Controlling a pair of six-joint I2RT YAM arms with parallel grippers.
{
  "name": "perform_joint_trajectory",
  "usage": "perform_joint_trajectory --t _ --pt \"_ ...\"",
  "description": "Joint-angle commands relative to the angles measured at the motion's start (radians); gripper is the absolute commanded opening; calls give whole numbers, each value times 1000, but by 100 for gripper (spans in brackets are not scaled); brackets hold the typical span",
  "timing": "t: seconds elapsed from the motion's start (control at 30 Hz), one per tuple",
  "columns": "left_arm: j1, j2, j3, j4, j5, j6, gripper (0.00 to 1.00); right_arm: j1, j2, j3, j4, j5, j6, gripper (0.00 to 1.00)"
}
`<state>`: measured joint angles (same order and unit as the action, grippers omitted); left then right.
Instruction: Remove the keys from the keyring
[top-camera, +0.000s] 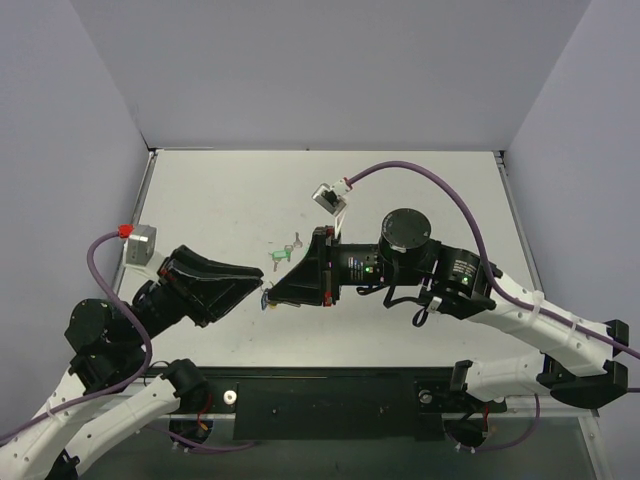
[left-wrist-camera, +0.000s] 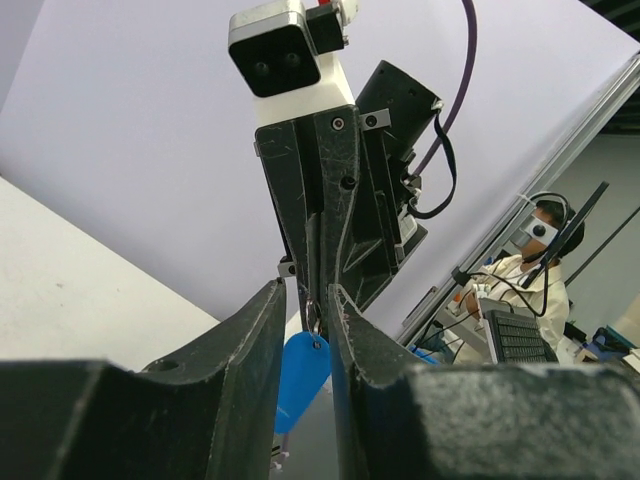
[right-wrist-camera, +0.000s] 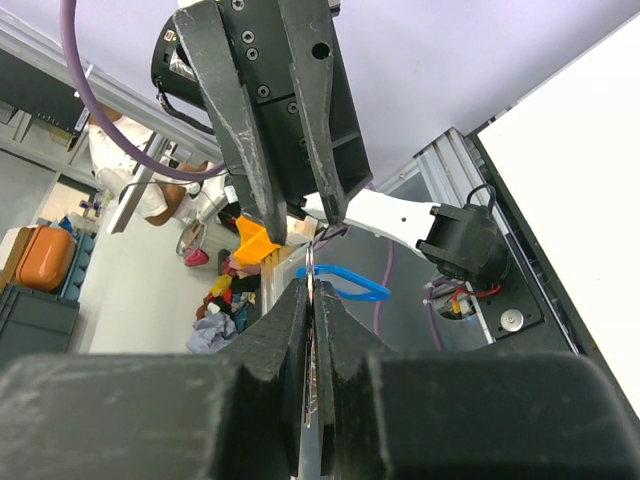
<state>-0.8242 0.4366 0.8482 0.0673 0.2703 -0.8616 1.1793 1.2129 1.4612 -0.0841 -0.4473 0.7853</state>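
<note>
My right gripper (top-camera: 272, 291) is shut on the small silver key (right-wrist-camera: 311, 265), which shows edge-on as a thin metal strip between its pads (right-wrist-camera: 296, 310). The tiny keyring (left-wrist-camera: 313, 318) hangs from the key just past the right fingertips. Its light-blue tag (left-wrist-camera: 300, 380) dangles below it, and it shows as an open blue loop in the right wrist view (right-wrist-camera: 350, 288). My left gripper (top-camera: 258, 285) faces the right one tip to tip above the table's front middle. Its fingers (left-wrist-camera: 262, 330) stand apart on either side of the ring and tag, with no gap to the tag in view on either side.
A green tag with a loose key (top-camera: 283, 256) lies on the white table (top-camera: 420, 190) just behind the two grippers. The black front rail (top-camera: 330, 395) runs along the near edge. Grey walls close the left, right and back sides.
</note>
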Motion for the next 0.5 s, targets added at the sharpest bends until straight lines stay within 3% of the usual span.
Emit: perform_joint_trajectory --t 0.0,0.47 --pt "-4 22 8 20 33 -11 32 6 7 45 70 10 2 0" --pt "-4 11 8 -26 37 -7 20 6 4 50 61 16 -4 0"
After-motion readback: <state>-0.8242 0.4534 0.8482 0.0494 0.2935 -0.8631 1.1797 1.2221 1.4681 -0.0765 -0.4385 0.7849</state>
